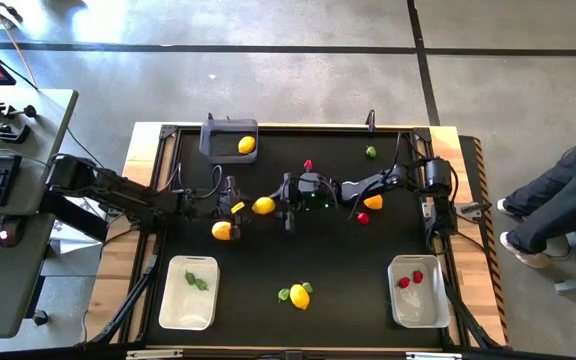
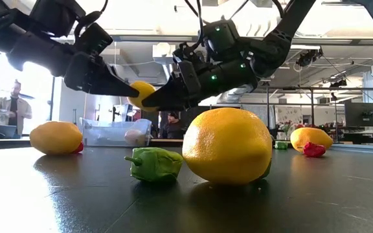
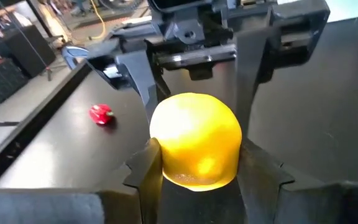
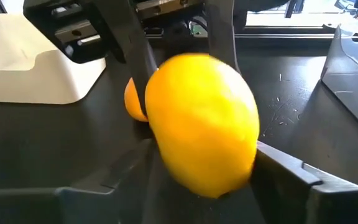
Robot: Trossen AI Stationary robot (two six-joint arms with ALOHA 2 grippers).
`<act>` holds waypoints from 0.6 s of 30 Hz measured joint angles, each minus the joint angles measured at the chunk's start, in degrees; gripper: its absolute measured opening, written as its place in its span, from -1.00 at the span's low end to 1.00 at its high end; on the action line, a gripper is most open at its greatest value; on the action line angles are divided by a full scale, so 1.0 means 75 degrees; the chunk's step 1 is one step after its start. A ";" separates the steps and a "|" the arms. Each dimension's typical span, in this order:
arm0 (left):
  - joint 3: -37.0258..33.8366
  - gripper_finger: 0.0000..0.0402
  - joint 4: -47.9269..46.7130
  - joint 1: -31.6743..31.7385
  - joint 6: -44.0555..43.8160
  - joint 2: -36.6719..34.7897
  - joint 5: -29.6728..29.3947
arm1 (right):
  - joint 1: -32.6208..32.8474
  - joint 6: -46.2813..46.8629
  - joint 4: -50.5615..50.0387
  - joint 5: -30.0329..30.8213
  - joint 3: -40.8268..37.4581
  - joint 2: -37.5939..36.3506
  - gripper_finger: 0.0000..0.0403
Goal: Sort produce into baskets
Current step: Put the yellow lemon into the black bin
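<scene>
A yellow lemon (image 1: 264, 206) hangs above the table's middle between my two grippers, which face each other. My left gripper (image 1: 247, 206) comes from the table's left and is shut on it. My right gripper (image 1: 279, 205) comes from the right and is shut on it too. The dark grey basket (image 1: 220, 131) at the far left holds one orange fruit (image 1: 247, 145). The white basket (image 1: 175, 300) at the near left holds green pieces (image 1: 197, 281). The white basket (image 1: 430, 305) at the near right holds red pieces (image 1: 411, 279). My left gripper pinches the lemon's two sides (image 3: 160, 163) between its two fingers, at the end toward the table's left. The fingers lie level, coming from the left. The lemon is lifted clear of the table (image 2: 141, 92). My right gripper has the lemon's opposite end (image 4: 247, 158) between its two fingers, one on each side. The fingers lie level, coming from the table's right. Its fingertips (image 3: 149, 93) show beside the lemon in the left wrist view.
Loose on the table: an orange fruit (image 1: 223, 230) near my left gripper, an orange fruit (image 1: 373, 201) with a red piece (image 1: 362, 217), a lemon (image 1: 299, 295) with green pieces (image 1: 284, 295) at the near middle, a red piece (image 1: 308, 164), and a green piece (image 1: 370, 152).
</scene>
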 joint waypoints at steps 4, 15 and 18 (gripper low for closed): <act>0.0001 -0.27 -0.0332 0.0010 0.0073 -0.0469 -0.0188 | -0.0010 -0.0010 -0.0124 0.0075 0.0000 -0.0043 0.30; 0.0006 -0.27 -0.2387 0.1480 0.0051 -0.2337 -0.1648 | -0.0012 -0.0295 -0.1825 0.1391 0.0000 -0.0925 0.33; 0.0006 -0.27 -0.2523 0.2364 0.0238 -0.2492 -0.1222 | -0.0012 -0.0297 -0.1868 0.1393 0.0000 -0.0933 0.33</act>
